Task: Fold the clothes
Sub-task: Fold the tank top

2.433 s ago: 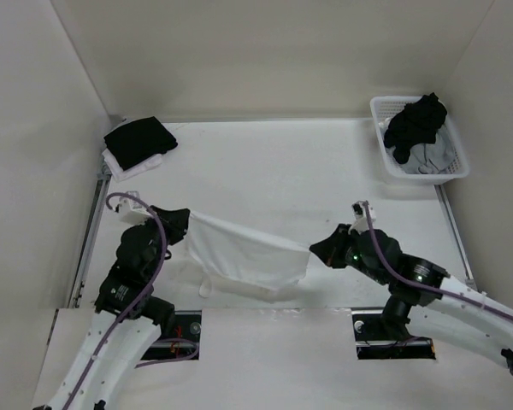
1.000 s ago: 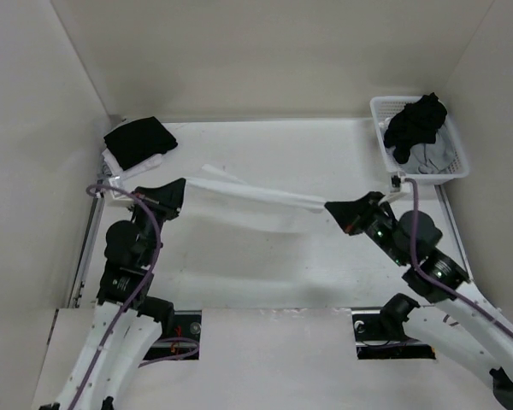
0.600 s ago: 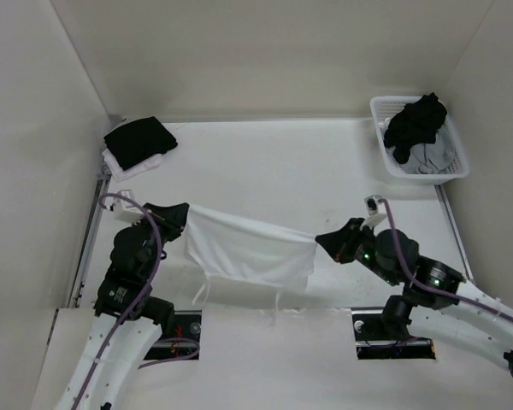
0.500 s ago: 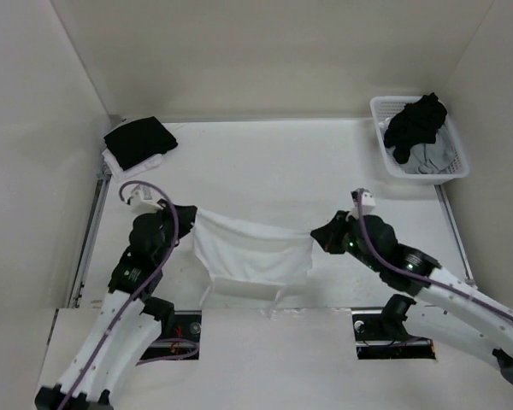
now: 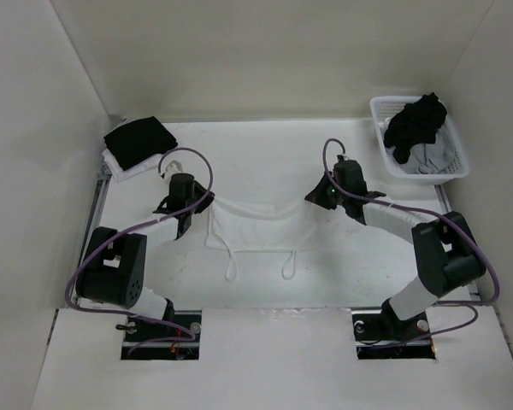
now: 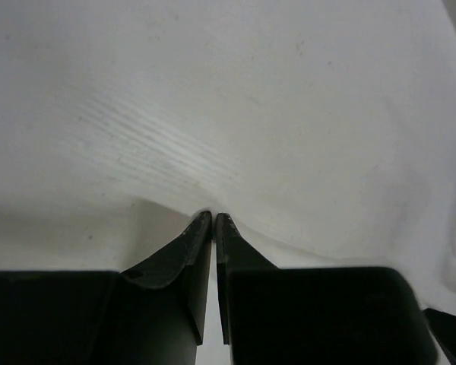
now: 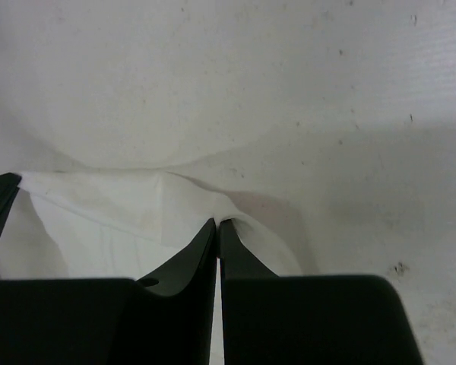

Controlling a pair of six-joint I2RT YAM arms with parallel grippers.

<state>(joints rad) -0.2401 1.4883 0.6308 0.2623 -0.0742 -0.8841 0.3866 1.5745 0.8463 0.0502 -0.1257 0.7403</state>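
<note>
The clothes [image 5: 261, 226], a thin white camisole, lie spread on the table's middle with two narrow straps [image 5: 232, 269] trailing toward the near edge. My left gripper [image 5: 195, 209] is at the top's far left corner and my right gripper [image 5: 315, 198] at its far right corner, both low over the table. The left wrist view has the left gripper [image 6: 213, 215] shut with a ridge of ribbed white fabric [image 6: 175, 152] pinched at its tips. My right gripper [image 7: 217, 222] is likewise shut on a raised fold of the fabric [image 7: 121, 205].
A white lattice basket [image 5: 392, 162] with black and grey garments [image 5: 415, 124] stands at the back right. A black garment on a white one [image 5: 138, 139] lies at the back left. Walls close in the table on three sides.
Both grippers carried the top, held stretched in the air near the front, away from the bases and down. It now lies spread on the table with its straps toward the near edge.
</note>
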